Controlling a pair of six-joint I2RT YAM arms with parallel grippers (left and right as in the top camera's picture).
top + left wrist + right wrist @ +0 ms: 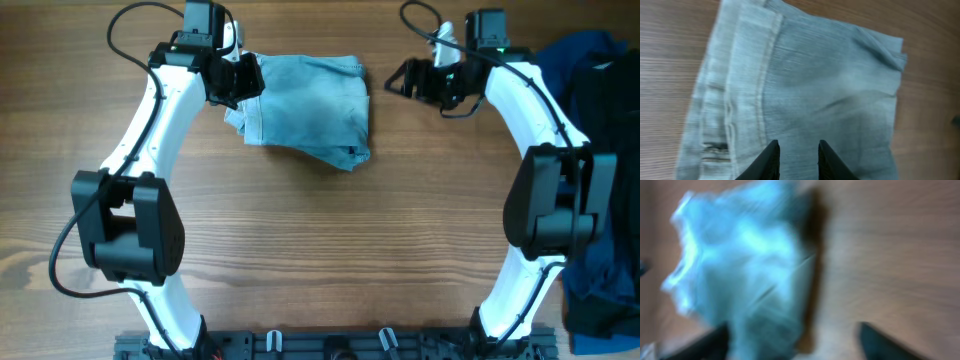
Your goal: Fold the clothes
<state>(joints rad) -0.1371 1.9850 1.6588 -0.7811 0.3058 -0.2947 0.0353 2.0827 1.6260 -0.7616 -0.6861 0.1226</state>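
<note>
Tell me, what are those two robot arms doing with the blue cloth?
They are folding a pair of light blue jeans, which lie in a folded bundle near the far edge of the wooden table. The left gripper is at the bundle's left edge, its fingers narrow over the denim; whether it pinches the cloth is unclear. The right gripper is off to the right, apart from the jeans, fingers spread. A dark blue garment sits at the table's right side.

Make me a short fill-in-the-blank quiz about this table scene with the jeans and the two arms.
1. The folded jeans are light ____ denim.
2. The table is made of ____.
3. The ____ gripper is over the jeans' edge.
4. The right gripper hovers over bare ____.

Missing words: blue; wood; left; table
</note>
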